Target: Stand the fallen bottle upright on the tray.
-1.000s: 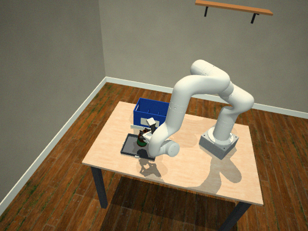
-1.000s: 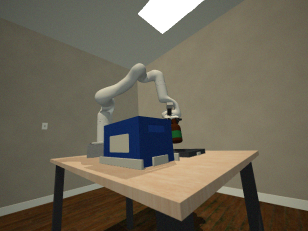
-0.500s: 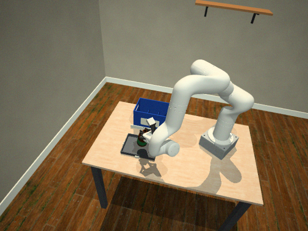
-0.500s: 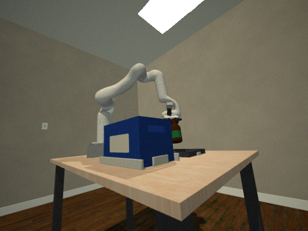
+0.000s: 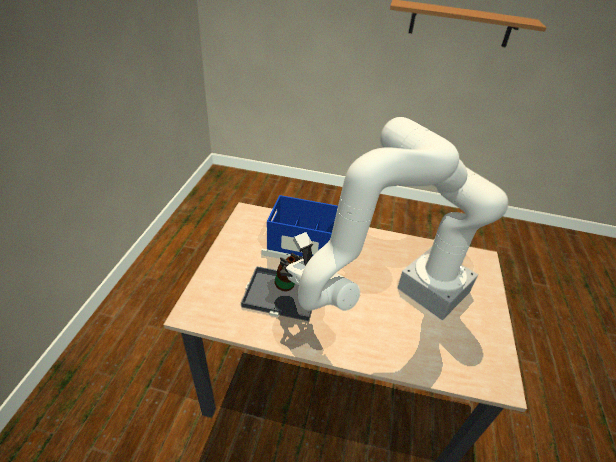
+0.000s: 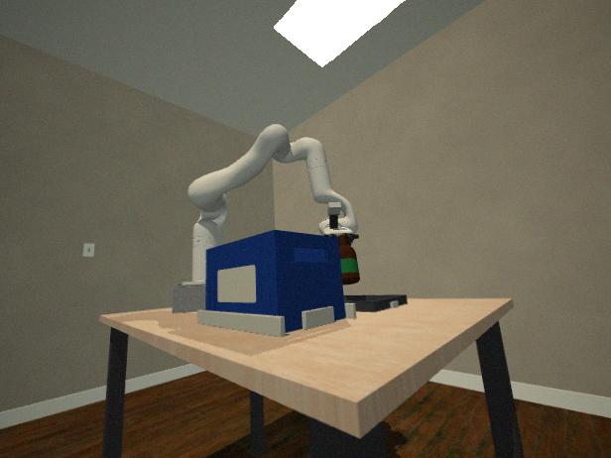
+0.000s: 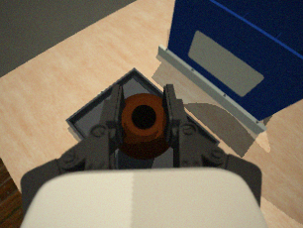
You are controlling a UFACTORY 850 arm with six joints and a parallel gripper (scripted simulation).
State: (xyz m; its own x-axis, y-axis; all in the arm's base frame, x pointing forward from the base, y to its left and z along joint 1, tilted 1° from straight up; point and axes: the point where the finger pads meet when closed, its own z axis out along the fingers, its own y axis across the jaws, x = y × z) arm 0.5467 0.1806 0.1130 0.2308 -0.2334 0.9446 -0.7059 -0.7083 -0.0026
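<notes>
Above tray (image 6: 377, 301): gripper (image 7: 144, 121) (pointing down) clamps bottle (image 6: 349, 265).

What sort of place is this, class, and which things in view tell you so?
Probably a plain indoor workroom: a wooden table carrying a robot arm, a wood-plank floor, bare walls with one small shelf. The end effector holds a bottle above a tray.

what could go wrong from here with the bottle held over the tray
1. The claw holds the bottle upright by its neck, above the tray; opening now would likely drop and tip it.
2. The crate stands close beside; a sideways swing could nudge it.
3. Pressing down too hard might shift the tray.
</notes>
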